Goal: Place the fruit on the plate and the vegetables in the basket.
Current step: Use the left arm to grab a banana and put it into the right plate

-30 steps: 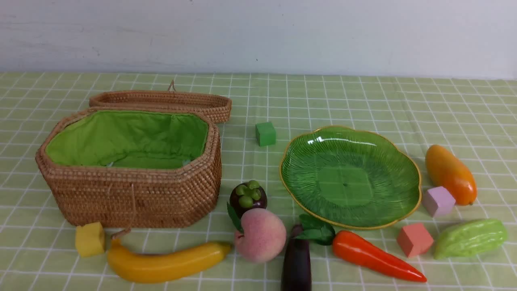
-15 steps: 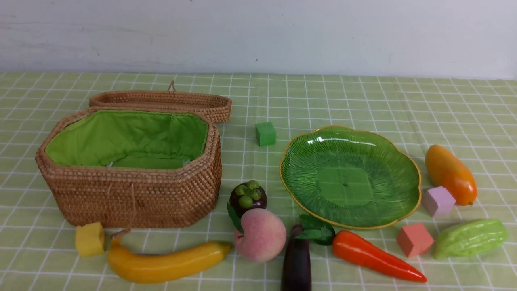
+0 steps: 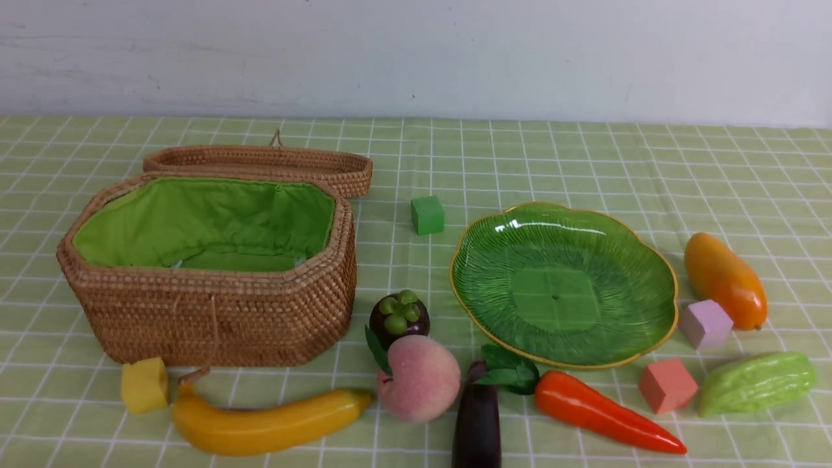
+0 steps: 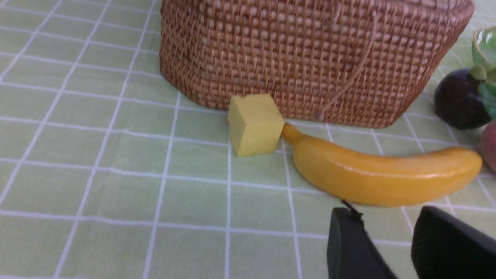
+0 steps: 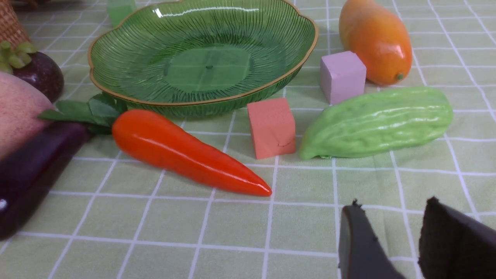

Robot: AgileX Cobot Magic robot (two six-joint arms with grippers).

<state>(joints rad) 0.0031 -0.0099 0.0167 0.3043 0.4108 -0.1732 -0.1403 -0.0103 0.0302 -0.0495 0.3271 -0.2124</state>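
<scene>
Now the left gripper [image 4: 387,219] has its two black fingers apart, holding nothing, close to the banana [image 4: 383,176]. The banana's stem end touches a yellow cube [image 4: 255,124] in front of the basket [image 3: 208,312]. The right gripper [image 5: 392,209] has its fingers apart too, holding nothing, near the carrot [image 5: 186,151] and the gourd [image 5: 378,122].

All the food lies on the cloth [image 3: 552,162]. The basket sits on the left with its lid [image 3: 260,162] flipped back behind it. The plate [image 3: 562,286] sits on the right. The mangosteen [image 3: 400,318] and peach [image 3: 419,377] touch, between basket and plate. The eggplant [image 3: 478,422] lies just beside the peach. The mango [image 3: 725,279] lies right of the plate, touching a purple cube [image 3: 705,323].
</scene>
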